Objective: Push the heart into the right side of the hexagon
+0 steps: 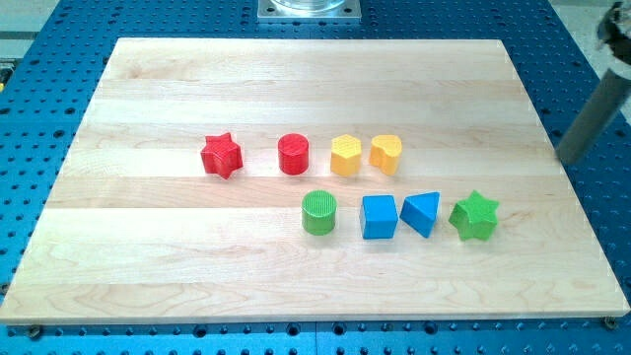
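A wooden board (148, 286) is being shown lying on a blue perforated table (39, 59). Eight blocks are being displayed on it in two rows. In the upper row, from the view's left, a red star (221, 156), a red cylinder (294, 154), a yellow hexagon (346, 155) and a yellow heart (385, 153) are being seen. The heart is sitting just beside the hexagon's right side, nearly touching it; a small clear gap can be made out. In the lower row, a green cylinder (319, 213), a blue cube (379, 216), a blue triangle (422, 213) and a green star (474, 216) are being seen.

The rod (595, 116) is being held at the view's right edge, slanting down toward the board's right border. My tip (566, 158) is positioned well apart from all blocks, to the right of the heart and above the green star. Nothing is being touched by it.
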Controlling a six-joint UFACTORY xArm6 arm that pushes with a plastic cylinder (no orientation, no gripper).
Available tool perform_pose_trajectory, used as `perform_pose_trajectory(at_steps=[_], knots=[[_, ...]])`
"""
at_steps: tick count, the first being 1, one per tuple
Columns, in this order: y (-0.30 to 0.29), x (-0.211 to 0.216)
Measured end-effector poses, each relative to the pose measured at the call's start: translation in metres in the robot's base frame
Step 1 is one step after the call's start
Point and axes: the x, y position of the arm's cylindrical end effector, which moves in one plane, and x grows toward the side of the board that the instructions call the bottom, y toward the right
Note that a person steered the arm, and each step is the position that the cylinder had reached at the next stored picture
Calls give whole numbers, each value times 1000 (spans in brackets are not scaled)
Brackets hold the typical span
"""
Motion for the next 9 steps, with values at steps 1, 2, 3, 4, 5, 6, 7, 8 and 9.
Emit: perform_pose_trajectory(at_steps=[1, 2, 3, 4, 5, 6, 7, 8, 9], knots=[[-35, -1], [-37, -2], [-41, -2], [-62, -2], [-74, -2], [-100, 1], [-121, 4], [-131, 6], [-131, 8]])
